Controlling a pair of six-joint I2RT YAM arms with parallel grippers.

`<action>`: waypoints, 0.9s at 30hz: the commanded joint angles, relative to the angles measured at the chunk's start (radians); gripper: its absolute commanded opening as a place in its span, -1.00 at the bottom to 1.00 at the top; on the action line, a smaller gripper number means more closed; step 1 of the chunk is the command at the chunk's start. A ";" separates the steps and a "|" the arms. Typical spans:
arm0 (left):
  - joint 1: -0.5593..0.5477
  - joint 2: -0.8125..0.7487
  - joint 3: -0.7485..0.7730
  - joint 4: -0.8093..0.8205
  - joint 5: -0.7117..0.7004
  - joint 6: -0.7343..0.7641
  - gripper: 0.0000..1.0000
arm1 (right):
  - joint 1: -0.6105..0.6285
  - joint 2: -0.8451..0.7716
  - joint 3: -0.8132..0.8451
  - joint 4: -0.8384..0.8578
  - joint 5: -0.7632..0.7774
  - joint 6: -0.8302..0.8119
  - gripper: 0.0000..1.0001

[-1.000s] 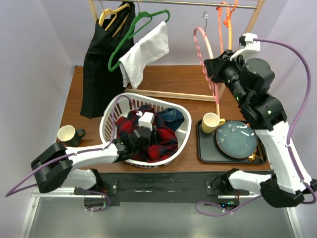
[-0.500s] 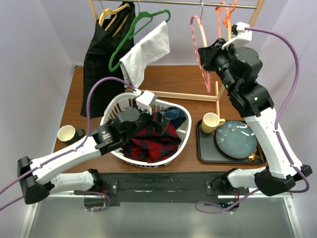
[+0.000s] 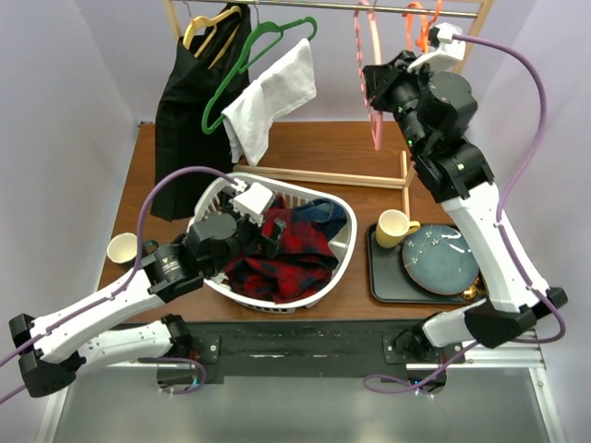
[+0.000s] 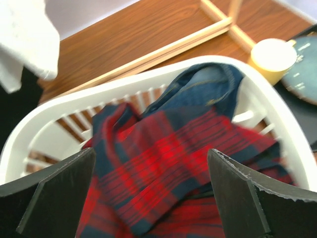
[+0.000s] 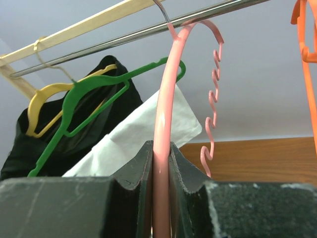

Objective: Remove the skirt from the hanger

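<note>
The red and navy plaid skirt lies crumpled in the white laundry basket, free of any hanger. My left gripper hovers just above it, open and holding nothing. In the left wrist view the skirt fills the gap between the wide-apart fingers of the left gripper. High at the back, my right gripper is shut on the bare pink hanger. The right wrist view shows the right gripper pinching the pink hanger, whose metal hook reaches the rail.
A denim piece also lies in the basket. On the rail hang a black garment on a yellow hanger, a white cloth on a green hanger, and an orange hanger. A yellow mug and blue plate sit right, a green mug left.
My left gripper opened, letting go of the skirt, and drew back up out of the basket. The right arm lifted the pink hanger up to the rail.
</note>
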 commanded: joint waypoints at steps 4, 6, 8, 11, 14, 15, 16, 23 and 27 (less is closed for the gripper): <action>0.001 -0.109 -0.069 0.039 -0.047 0.056 1.00 | 0.000 0.021 0.002 0.113 0.042 0.020 -0.99; -0.001 -0.135 -0.086 0.051 -0.049 0.063 1.00 | 0.000 0.005 -0.041 0.129 0.050 0.029 -0.88; 0.001 -0.146 -0.095 0.060 -0.049 0.068 1.00 | 0.000 -0.018 -0.062 0.135 0.041 0.035 -0.58; -0.001 -0.164 -0.107 0.072 -0.053 0.072 1.00 | 0.002 -0.041 -0.072 0.098 -0.011 0.020 -0.05; -0.001 -0.155 -0.112 0.069 -0.073 0.079 1.00 | 0.002 -0.083 -0.073 0.038 -0.092 -0.024 0.34; 0.001 -0.149 -0.110 0.053 -0.073 0.080 1.00 | 0.002 -0.097 -0.084 0.018 -0.102 -0.034 0.46; -0.001 -0.143 -0.101 0.045 -0.075 0.080 1.00 | 0.000 -0.113 -0.093 -0.020 -0.105 -0.040 0.60; 0.001 -0.099 -0.077 0.042 -0.173 0.002 0.98 | 0.000 -0.300 -0.225 -0.186 -0.178 -0.063 0.97; 0.001 -0.027 0.031 -0.047 -0.178 0.005 0.84 | 0.000 -0.419 -0.353 -0.186 -0.284 -0.048 0.98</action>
